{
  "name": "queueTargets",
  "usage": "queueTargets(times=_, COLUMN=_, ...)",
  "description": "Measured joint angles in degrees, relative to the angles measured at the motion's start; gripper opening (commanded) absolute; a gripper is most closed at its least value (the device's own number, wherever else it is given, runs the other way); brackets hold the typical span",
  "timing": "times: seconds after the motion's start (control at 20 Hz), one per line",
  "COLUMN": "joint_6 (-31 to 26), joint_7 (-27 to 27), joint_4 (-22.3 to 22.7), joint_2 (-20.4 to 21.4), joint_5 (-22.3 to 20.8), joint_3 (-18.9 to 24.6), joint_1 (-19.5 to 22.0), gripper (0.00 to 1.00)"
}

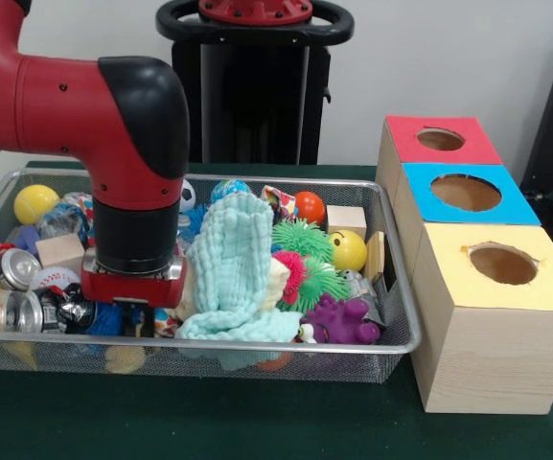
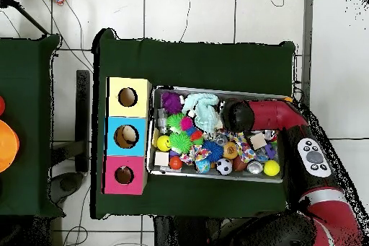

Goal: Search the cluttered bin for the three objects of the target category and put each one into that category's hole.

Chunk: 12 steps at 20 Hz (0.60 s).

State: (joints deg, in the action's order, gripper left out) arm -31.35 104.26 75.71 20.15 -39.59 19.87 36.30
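A red and black robot arm (image 1: 113, 125) is lowered into a wire basket (image 1: 391, 340) crowded with toys. Its gripper (image 1: 134, 311) is buried among mixed toys (image 1: 12, 287). A mint knitted cloth (image 1: 238, 273) is draped just beside it.

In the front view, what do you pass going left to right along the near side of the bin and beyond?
Silver cans → end effector → mint cloth → purple spiky toy → yellow-topped box.
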Motion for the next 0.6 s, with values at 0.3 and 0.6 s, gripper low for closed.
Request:
queueTargets(times=0.3, joint_6=0.0, joint_7=0.0, joint_4=0.1, joint_2=0.2, joint_5=0.0, joint_3=-0.1, joint_1=-0.2, gripper=0.0)
queueTargets(times=0.6, joint_6=0.0, joint_7=0.0, joint_4=2.0, joint_2=2.0, joint_5=1.4, joint_3=0.2, joint_1=0.4, gripper=0.0)
